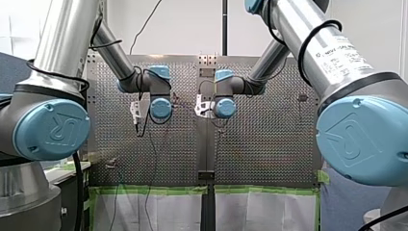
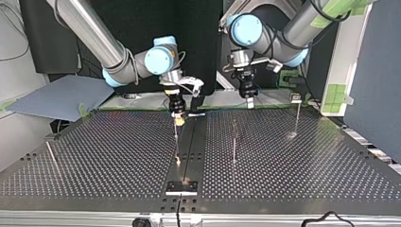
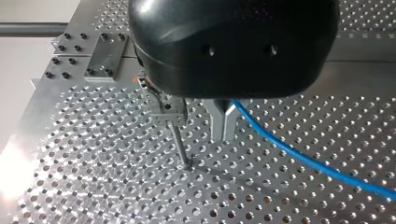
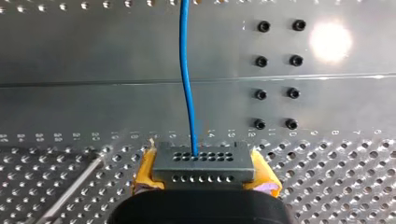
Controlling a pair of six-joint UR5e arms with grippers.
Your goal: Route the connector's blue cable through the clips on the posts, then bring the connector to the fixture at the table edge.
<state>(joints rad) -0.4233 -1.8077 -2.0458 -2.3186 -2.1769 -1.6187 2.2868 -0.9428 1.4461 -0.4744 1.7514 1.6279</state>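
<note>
While my right hand (image 4: 201, 173) grips the connector (image 4: 201, 161), its yellow pads (image 4: 145, 170) press against the block's two ends, closed only as far as the block allows. The gray block shows two rows of small holes. The blue cable (image 4: 187, 79) leaves a hole in the upper row and runs straight ahead over the tabletop (image 4: 70, 56), passing beside a group of black screws (image 4: 261, 61). I cannot tell whether the connector touches the tabletop or hangs just above it.

At my left hand (image 3: 223, 123), the metal fingers (image 3: 217, 119) are drawn together with no gap showing. The cable comes out at their upper part, apparently pinched there, and slants away across the holes. Just beside these fingers stands a thin post (image 3: 180, 147) with a clip (image 3: 167, 109) on top. The cable runs on the fingers' other side, apart from the clip.

From the top view, my right hand hangs over the dark middle strip toward the far side of the tabletop. My left hand is near it, further to the view's right. A small plate (image 2: 182, 187) sits at the near edge, well apart from the connector.
</note>
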